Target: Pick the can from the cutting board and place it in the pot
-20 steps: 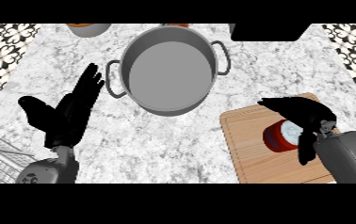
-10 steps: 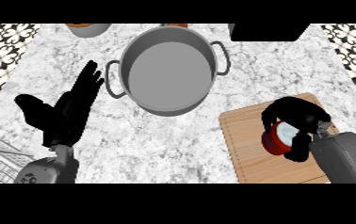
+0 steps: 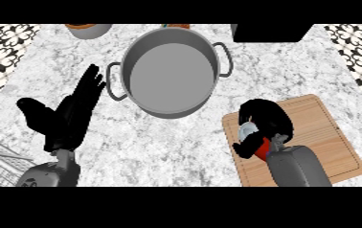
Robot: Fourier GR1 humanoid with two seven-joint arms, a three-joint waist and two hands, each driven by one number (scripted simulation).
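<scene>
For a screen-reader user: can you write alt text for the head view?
The robot's right hand curls around a red can on a wooden cutting board, right of an empty grey pot on a marble counter. The left hand rests open at the left.

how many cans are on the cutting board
1: the can sits near the board's left edge, with the right hand curled round it. The hand hides part of the board.

Bare counter (image 3: 212, 141) between cutting board (image 3: 322, 126) and pot (image 3: 170, 74); pot mouth unobstructed.
</scene>
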